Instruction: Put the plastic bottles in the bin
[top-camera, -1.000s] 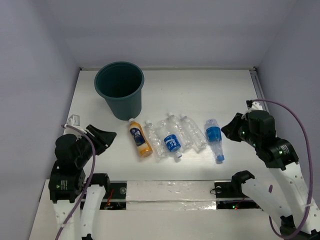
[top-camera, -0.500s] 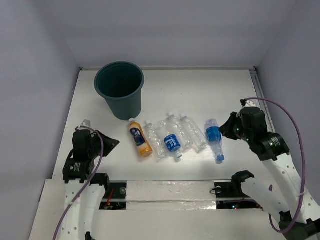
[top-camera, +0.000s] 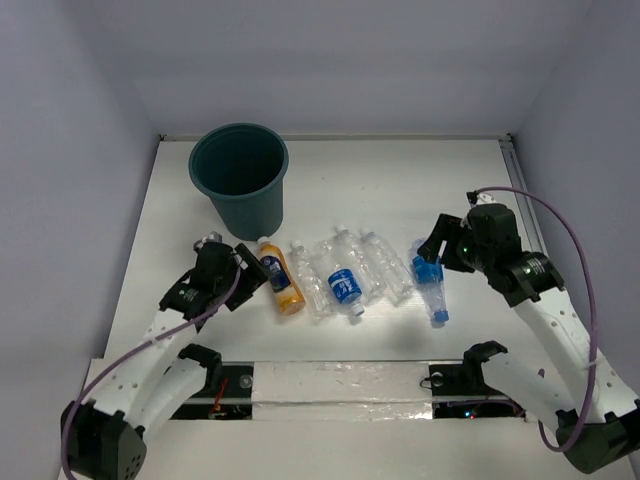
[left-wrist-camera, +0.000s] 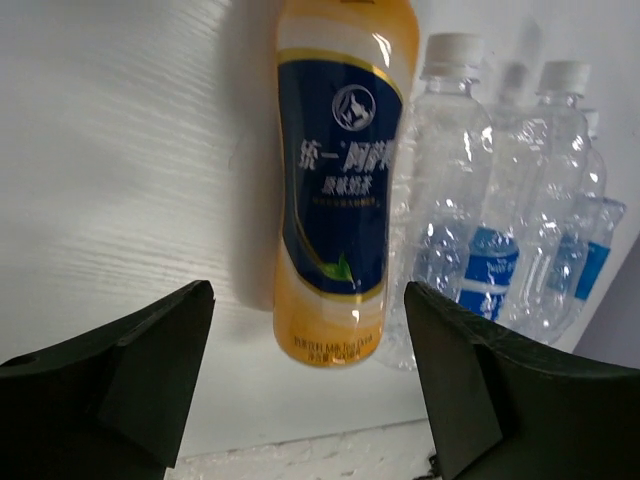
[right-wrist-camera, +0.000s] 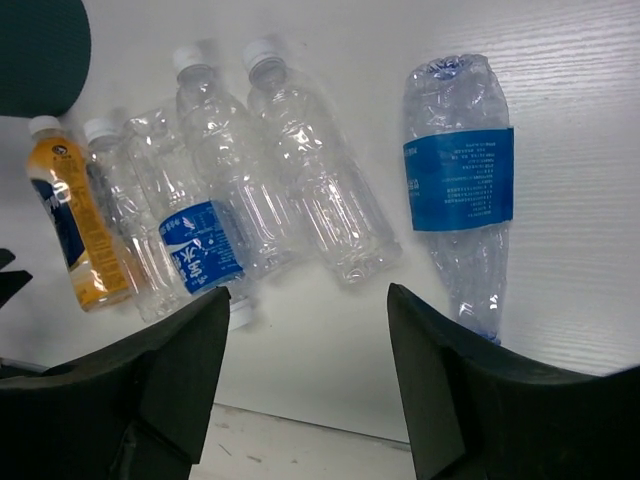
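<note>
Several plastic bottles lie side by side mid-table. The orange bottle (top-camera: 281, 277) (left-wrist-camera: 340, 190) is leftmost, then clear ribbed bottles (top-camera: 310, 280) (right-wrist-camera: 310, 190), a blue-labelled one (top-camera: 345, 285) (right-wrist-camera: 205, 250), and a crushed blue-labelled bottle (top-camera: 428, 275) (right-wrist-camera: 460, 180) apart at the right. The dark teal bin (top-camera: 240, 195) stands upright behind them, at back left. My left gripper (top-camera: 245, 268) (left-wrist-camera: 308, 300) is open just left of the orange bottle, its jaws spread wider than the bottle's base, touching nothing. My right gripper (top-camera: 432, 250) (right-wrist-camera: 305, 295) hovers open over the crushed bottle, holding nothing.
White side walls close in the table on the left, back and right. A taped strip (top-camera: 340, 380) runs along the near edge between the arm bases. A purple cable (top-camera: 575, 250) loops off the right arm.
Both arms have swung inward from the table's sides toward the row of bottles. Both grippers have opened. The bottles and bin have not moved.
</note>
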